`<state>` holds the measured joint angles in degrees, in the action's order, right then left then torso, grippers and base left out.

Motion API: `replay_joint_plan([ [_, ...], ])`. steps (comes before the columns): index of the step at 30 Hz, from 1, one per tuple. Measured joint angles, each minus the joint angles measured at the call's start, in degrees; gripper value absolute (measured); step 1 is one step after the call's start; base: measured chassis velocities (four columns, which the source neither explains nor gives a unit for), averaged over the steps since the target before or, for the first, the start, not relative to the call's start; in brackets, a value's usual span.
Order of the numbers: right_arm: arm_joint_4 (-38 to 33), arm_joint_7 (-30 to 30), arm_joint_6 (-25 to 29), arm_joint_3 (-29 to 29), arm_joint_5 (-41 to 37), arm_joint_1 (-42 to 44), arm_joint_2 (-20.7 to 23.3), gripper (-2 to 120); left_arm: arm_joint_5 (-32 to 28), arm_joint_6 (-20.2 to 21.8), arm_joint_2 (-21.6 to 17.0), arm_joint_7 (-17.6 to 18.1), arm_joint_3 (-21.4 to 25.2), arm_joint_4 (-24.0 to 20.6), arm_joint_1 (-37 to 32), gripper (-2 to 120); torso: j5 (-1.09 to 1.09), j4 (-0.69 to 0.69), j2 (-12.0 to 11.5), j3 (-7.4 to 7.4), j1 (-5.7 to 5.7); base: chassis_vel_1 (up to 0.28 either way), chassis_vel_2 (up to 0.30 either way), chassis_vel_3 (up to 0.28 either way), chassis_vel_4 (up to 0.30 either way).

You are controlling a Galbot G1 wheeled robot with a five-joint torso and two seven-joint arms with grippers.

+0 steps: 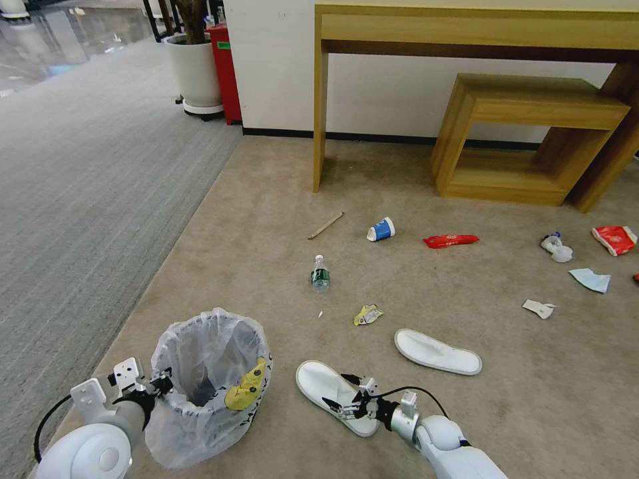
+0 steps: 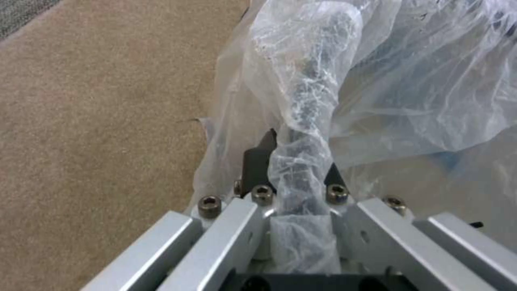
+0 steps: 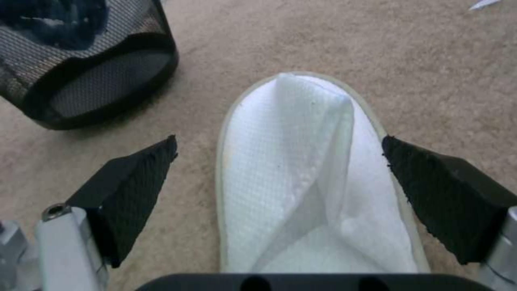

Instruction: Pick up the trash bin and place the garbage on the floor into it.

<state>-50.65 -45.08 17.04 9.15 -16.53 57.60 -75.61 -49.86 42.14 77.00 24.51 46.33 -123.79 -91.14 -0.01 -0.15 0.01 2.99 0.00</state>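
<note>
The left end effector (image 1: 162,384) was clamped on the rim of the trash bin (image 1: 208,386), its black fingers (image 2: 257,165) pressed on either side of the dark rim through the crinkly clear bag (image 2: 398,81). The bin was at the robot's near left, over the beige floor (image 1: 266,219), and the bag's yellow smiley faced the right. In the right wrist view its dark mesh wall (image 3: 102,68) showed just beside the nearer slipper.

The right end effector (image 1: 346,392) was down at the nearer slipper (image 1: 333,386), fingers spread wide. In the right wrist view the two black pads (image 3: 137,182) stood on either side of the white slipper (image 3: 301,178), which lay flat on the carpet between them, not gripped.

A little farther out and to the right lay the second slipper (image 1: 437,351). Beyond it were a yellow wrapper (image 1: 367,314), a small plastic bottle (image 1: 320,273), and a white scrap (image 1: 538,308) off to the right. Farther still, in a loose row, lay a wooden stick (image 1: 325,225), a blue-white paper cup (image 1: 381,229), a red wrapper (image 1: 450,240), a crumpled tissue (image 1: 556,247), a blue mask (image 1: 590,279) and another red packet (image 1: 615,239).

Against the far wall stood a wooden table (image 1: 479,33) with a low wooden stool (image 1: 532,133) under it.
</note>
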Motion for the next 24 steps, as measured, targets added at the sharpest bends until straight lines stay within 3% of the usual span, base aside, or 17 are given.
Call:
replay_joint_plan([
  [5,2.44,0.61,0.71,-0.72,0.35,-1.26,-0.83,96,-0.03,0.00,0.01,-0.02,0.05,0.00,0.02,1,0.01,0.00,0.00,0.00,0.00,0.000,0.000,0.000,0.000],
  [9,4.31,1.25,1.45,-1.27,0.83,-2.15,-1.57,86,-0.10,0.00,-0.01,-0.03,0.11,0.03,0.03,1,0.00,0.00,0.00,0.00,0.00,0.000,0.000,0.000,0.000],
  [12,6.33,1.53,2.33,-1.61,1.50,-2.79,-2.38,70,-0.25,0.00,-0.11,-0.04,0.22,0.05,0.07,1,0.00,0.00,0.00,0.00,0.00,0.000,0.000,0.000,0.000],
  [17,7.30,1.88,2.88,-2.05,1.83,-3.12,-2.89,59,-0.38,0.00,-0.28,-0.05,0.32,0.13,0.13,1,0.01,0.00,0.00,0.00,0.00,0.000,0.000,0.000,0.000],
  [19,8.06,2.11,3.30,-2.26,2.14,-3.43,-3.15,47,-0.50,0.00,-0.32,-0.07,0.33,0.19,0.19,1,0.00,-0.01,0.00,0.00,0.00,0.000,0.000,0.000,0.000],
  [24,8.51,2.25,3.61,-2.56,2.30,-3.72,-3.39,32,-0.58,0.00,-0.30,-0.09,0.34,0.18,0.07,1,0.01,0.00,0.00,0.00,0.00,0.000,0.000,0.000,0.000],
])
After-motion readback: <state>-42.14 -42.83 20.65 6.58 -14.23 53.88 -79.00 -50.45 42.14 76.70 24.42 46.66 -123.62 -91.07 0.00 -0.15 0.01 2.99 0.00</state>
